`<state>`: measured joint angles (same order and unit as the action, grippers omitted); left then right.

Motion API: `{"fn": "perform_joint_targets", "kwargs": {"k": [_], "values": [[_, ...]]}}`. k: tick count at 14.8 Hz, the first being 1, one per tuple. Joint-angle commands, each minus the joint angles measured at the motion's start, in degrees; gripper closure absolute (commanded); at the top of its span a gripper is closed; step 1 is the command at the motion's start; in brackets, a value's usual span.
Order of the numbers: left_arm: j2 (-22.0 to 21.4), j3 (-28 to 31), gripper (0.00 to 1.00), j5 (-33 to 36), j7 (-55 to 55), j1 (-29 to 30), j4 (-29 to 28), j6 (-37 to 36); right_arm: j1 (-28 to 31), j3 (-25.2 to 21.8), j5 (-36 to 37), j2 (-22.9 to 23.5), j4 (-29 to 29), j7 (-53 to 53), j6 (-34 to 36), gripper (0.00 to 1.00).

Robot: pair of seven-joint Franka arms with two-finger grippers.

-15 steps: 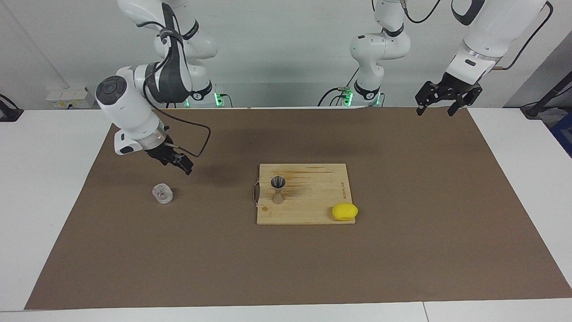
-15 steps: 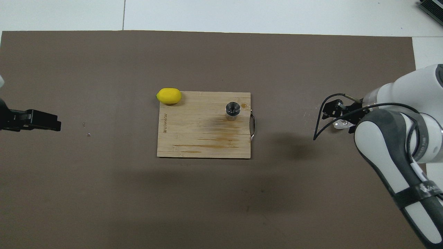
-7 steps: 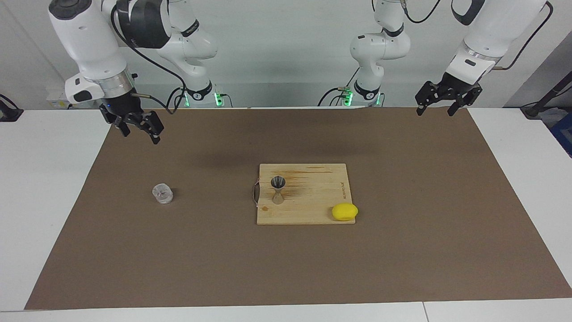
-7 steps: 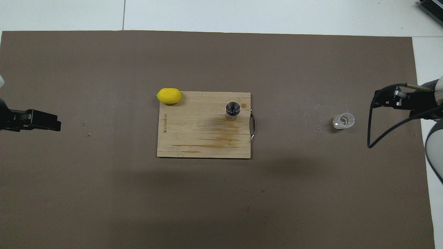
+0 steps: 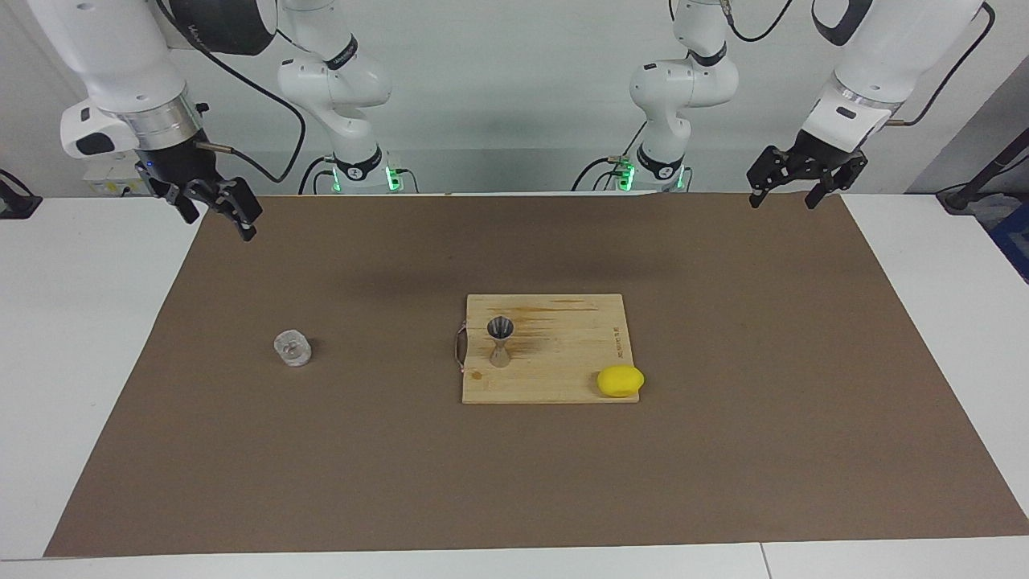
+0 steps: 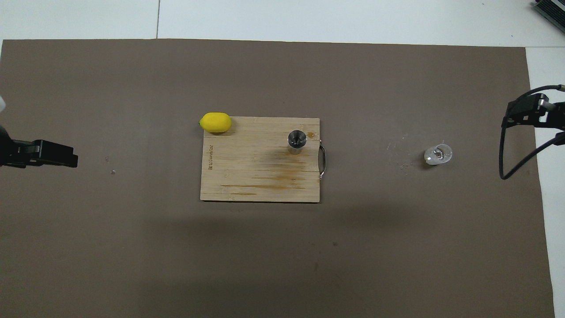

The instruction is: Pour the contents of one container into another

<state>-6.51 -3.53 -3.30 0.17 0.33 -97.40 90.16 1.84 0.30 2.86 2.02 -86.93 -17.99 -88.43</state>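
Glass cup (image 5: 293,348) stands upright on the brown mat (image 5: 321,482) toward the right arm's end, well apart from the board (image 5: 555,378). We find the jigger (image 5: 500,341) upright on the board near its handle, a lemon (image 5: 620,380) at one board corner. Both grippers hang raised, spread wide and holding nothing: right gripper (image 5: 215,211) over its mat corner, left gripper (image 5: 796,182) over the other, waiting.
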Motion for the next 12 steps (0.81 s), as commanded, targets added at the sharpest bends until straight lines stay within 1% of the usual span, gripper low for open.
{"fn": "perform_joint_targets", "kwargs": {"k": [1,4,5,7,12], "values": [[-1.14,-0.08,0.00,-0.22,0.01,0.29,-0.77,-0.68,0.19,0.57,-0.40,-2.02,-2.97,2.17,1.51,0.00],[-1.14,-0.08,0.00,-0.22,0.01,0.29,-0.77,-0.68,0.10,0.66,-0.92,-2.11,-3.15,3.83,1.51,0.00],[-1.14,-0.08,0.00,-0.22,0.01,0.29,-0.77,-0.60,0.01,0.58,-2.32,-2.11,-3.15,4.01,1.60,0.00],[-1.14,-0.08,0.00,-0.22,0.01,0.29,-0.77,-0.60,-0.08,0.57,-2.77,-2.55,-3.59,4.19,3.26,0.00],[-1.14,-0.08,0.00,-0.22,0.01,0.29,-0.77,-0.60,-0.08,0.75,-2.86,-3.08,-4.56,4.19,2.48,0.00]]}}
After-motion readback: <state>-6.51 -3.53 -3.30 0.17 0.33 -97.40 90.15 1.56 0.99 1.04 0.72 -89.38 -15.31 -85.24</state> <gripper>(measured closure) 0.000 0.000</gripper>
